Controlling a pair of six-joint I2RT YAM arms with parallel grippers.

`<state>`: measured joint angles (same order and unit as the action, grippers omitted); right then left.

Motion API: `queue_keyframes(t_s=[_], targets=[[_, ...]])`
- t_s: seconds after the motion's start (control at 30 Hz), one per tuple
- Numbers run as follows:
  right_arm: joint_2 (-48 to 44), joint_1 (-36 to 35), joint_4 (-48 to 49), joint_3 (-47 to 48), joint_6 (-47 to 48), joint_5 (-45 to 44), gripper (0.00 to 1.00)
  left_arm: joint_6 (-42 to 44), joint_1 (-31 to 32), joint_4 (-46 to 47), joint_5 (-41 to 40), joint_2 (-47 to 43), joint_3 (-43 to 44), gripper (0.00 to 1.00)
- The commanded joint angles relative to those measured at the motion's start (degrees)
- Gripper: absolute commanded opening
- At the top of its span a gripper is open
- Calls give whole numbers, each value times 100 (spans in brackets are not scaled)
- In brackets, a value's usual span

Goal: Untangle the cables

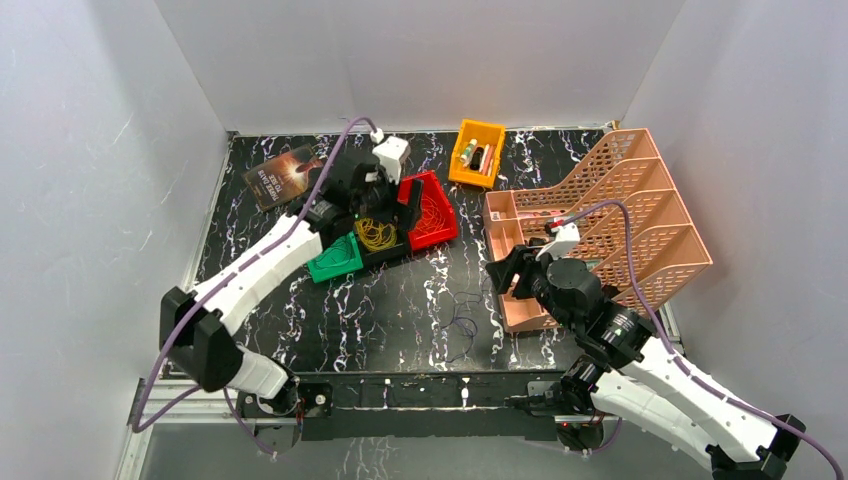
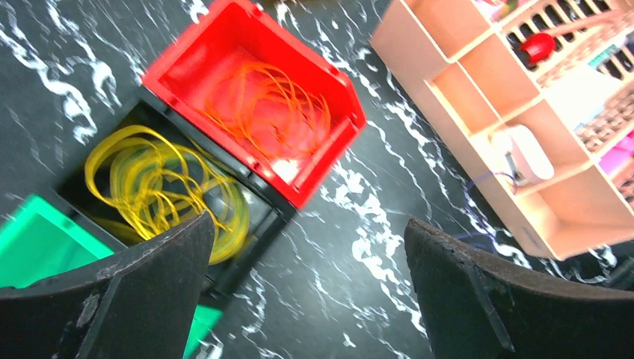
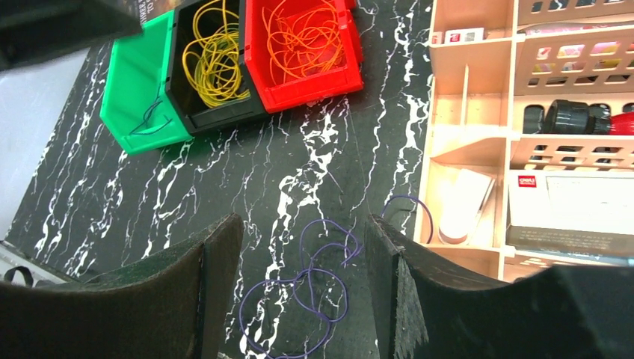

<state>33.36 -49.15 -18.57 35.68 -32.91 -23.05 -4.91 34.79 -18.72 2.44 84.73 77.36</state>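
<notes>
Thin dark purple wire loops (image 3: pixel 308 274) lie loose on the black marbled table, near the organizer's front corner in the top view (image 1: pixel 461 324). Yellow wires (image 3: pixel 213 60) fill a black bin and orange wires (image 3: pixel 306 37) fill a red bin (image 1: pixel 432 210). A green bin (image 3: pixel 131 90) holds one dark thin wire. My right gripper (image 3: pixel 303 247) is open and empty, hovering above the purple loops, which show between its fingers. My left gripper (image 2: pixel 308 247) is open and empty, above the black bin (image 2: pixel 224 202) and the red bin (image 2: pixel 254 97).
A peach file organizer (image 1: pixel 610 215) with small items stands at the right, close to my right gripper (image 1: pixel 512 278). A small orange bin (image 1: pixel 476 152) sits at the back and a book (image 1: pixel 285 175) lies at the back left. White walls enclose the table.
</notes>
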Motion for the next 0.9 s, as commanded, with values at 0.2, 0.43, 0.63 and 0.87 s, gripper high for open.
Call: queue_keyframes(t_s=[0.2,0.43,0.63,0.87], targets=[[-497,11,74,38,-205,-608,69,-2384,1269,605,-484,-1279,-2048,98],[-795,12,24,-18,-211,-789,69,-2854,2153,1007,-915,-1060,-2680,96],[-763,11,91,-77,-283,-677,69,-2829,2655,1633,-871,-263,-2734,90],[-728,11,46,-10,-259,-611,68,-2898,2683,2236,-862,354,-2677,73]])
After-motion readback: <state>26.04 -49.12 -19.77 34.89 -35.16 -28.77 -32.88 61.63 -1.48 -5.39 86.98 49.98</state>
